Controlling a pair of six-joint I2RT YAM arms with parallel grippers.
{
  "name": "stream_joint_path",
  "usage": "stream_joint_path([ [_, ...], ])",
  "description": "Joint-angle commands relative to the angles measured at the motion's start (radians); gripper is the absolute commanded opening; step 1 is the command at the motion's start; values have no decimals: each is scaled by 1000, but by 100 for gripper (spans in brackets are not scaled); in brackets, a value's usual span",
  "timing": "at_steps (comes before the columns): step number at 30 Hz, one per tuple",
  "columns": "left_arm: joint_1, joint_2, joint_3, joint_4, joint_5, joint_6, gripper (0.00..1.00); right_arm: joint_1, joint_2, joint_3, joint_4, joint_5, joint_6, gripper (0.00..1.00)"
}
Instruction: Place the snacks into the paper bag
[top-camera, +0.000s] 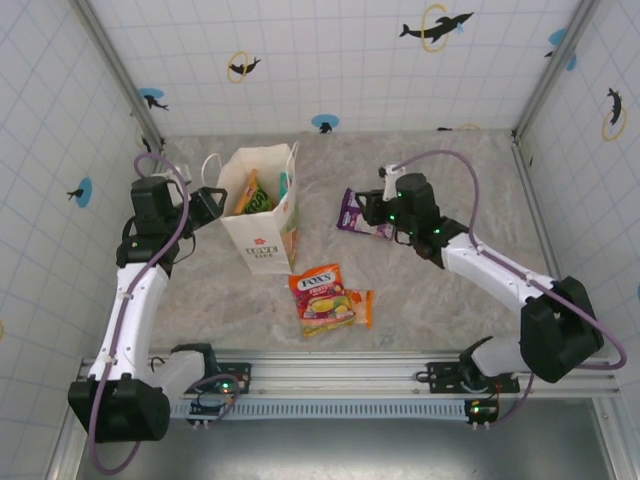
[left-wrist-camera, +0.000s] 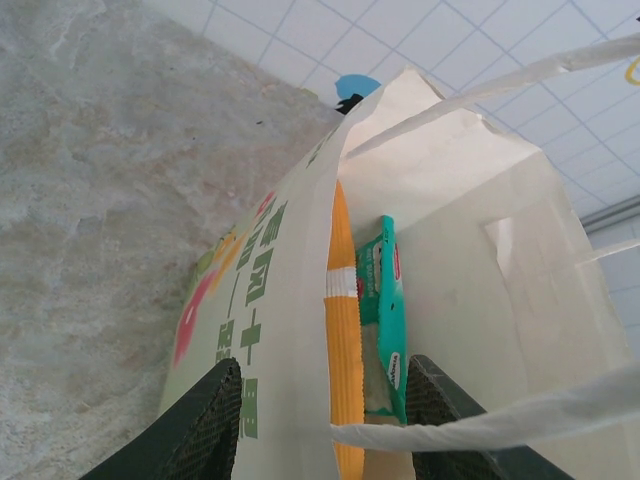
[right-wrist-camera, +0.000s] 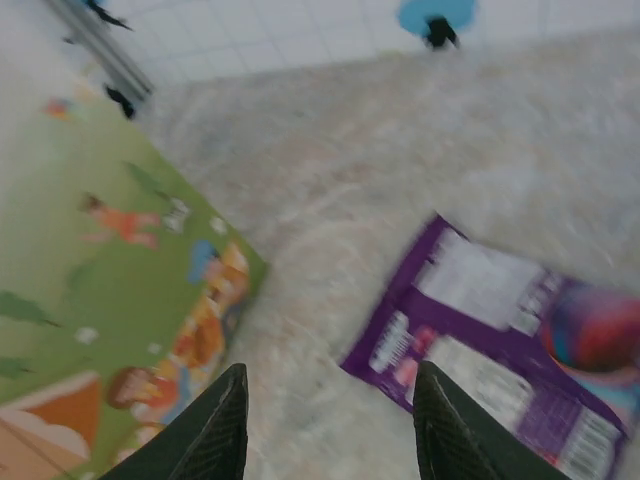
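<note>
The paper bag (top-camera: 262, 228) stands upright, left of centre, mouth open. An orange packet (left-wrist-camera: 343, 330) and a teal packet (left-wrist-camera: 388, 300) stand on edge inside it. My left gripper (top-camera: 208, 205) is open and straddles the bag's left wall (left-wrist-camera: 300, 300), one finger (left-wrist-camera: 205, 425) outside on the printed face and the other inside the bag. My right gripper (top-camera: 368, 208) hangs open and empty over the table. A purple packet (right-wrist-camera: 500, 340) lies beneath its fingers. The red FOX'S packet (top-camera: 320, 293) and an orange packet (top-camera: 361, 308) lie flat in front of the bag.
The bag's thin white loop handles (left-wrist-camera: 470, 425) cross in front of my left fingers. The bag's green picture side (right-wrist-camera: 100, 290) stands left of my right gripper. Tiled walls (top-camera: 330, 60) enclose the marbled table (top-camera: 450, 180) at the back and sides.
</note>
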Motion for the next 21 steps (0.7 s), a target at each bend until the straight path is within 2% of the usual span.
stream_joint_path([
  [1, 5, -2, -9, 16, 16, -13, 47, -88, 2, -33, -12, -100, 66, 46],
  [11, 5, -1, -12, 22, 16, -12, 46, -291, 217, -17, 107, -274, 71, 46],
  [21, 5, 7, -8, 31, 0, -10, 46, -341, 468, 135, 161, -256, 68, 50],
])
